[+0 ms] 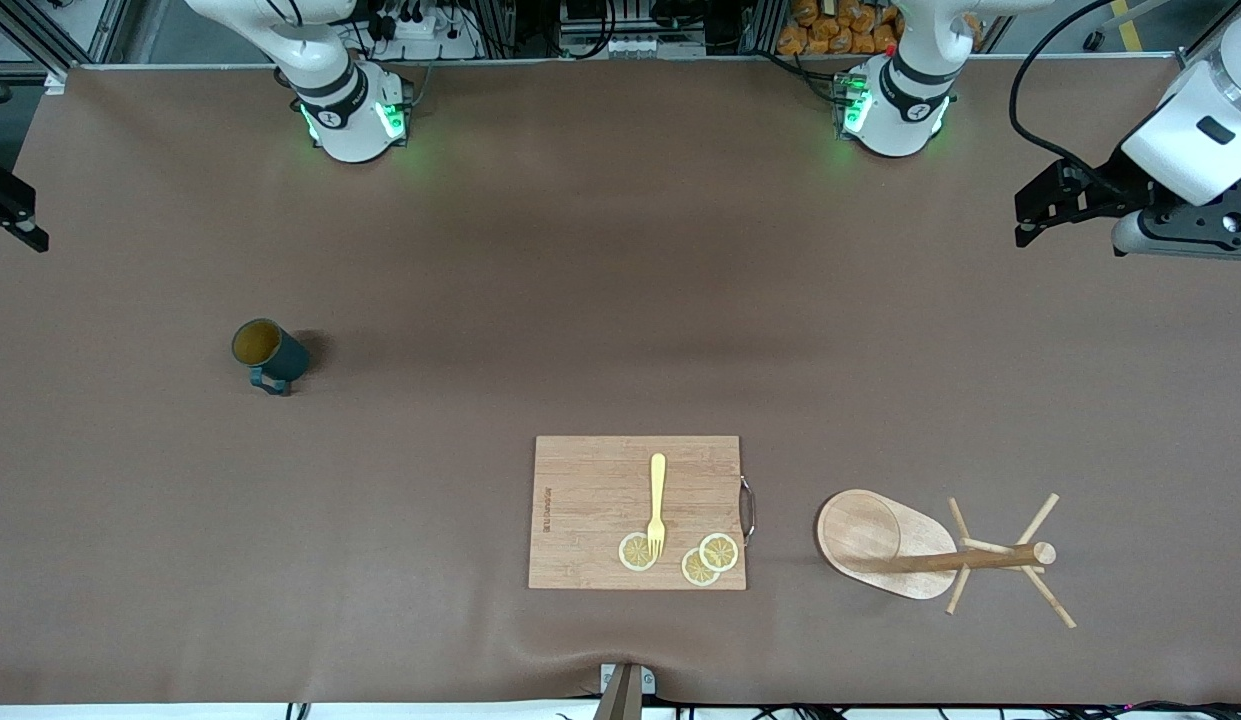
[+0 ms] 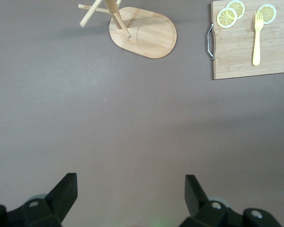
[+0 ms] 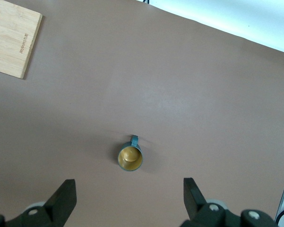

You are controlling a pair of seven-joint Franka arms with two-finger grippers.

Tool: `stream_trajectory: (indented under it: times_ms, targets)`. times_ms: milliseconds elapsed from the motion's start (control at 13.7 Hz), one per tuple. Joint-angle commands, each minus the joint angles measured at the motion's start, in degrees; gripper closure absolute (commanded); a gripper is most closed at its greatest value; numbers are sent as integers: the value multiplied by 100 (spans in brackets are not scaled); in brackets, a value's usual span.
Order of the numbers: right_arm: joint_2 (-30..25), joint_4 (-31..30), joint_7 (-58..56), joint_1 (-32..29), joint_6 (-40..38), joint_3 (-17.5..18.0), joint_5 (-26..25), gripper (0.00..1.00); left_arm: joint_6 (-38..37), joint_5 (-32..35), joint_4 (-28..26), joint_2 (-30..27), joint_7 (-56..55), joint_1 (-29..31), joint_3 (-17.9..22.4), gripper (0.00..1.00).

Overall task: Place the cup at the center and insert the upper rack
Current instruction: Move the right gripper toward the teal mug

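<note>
The dark teal cup [image 1: 268,352] stands upright toward the right arm's end of the table, with its handle turned to the front camera. In the right wrist view its tan inside [image 3: 130,158] shows just ahead of my right gripper [image 3: 130,191]. That gripper hangs open high over the cup. The upper rack [image 1: 885,545] is a wooden mug tree with its oval base flat on the table, near the front edge toward the left arm's end. My left gripper [image 1: 1040,210] hovers open and empty high over the table; its wrist view shows the rack [image 2: 146,33] well ahead of its fingertips [image 2: 66,187].
A rectangular wooden cutting board [image 1: 580,500] lies near the front edge, between cup and rack. It carries a yellow fork [image 1: 657,500] and three lemon slices [image 1: 718,550], with a metal handle [image 1: 748,508] on the rack's side. Brown cloth covers the table.
</note>
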Motion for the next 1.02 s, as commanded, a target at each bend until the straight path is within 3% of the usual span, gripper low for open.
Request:
stream_trajectory:
  times_ms: [0,438,584,949]
  targets:
    - [-28,21,13,-38,-56,12,-89,0,-66,121,-34,-83,81,11,-54,0]
    - [218,3,4,-126,-22,3,-19,0,-75,155,-17,-21,-7,2,-20,0]
    - [604,20,-65,-109,-4,12,-2,0,-75,244,-8,-47,-34,54,-19,0]
    - [903,-23,-75,-178,207,3,-80,0,-66,191,1,-56,-42,28,-45,0]
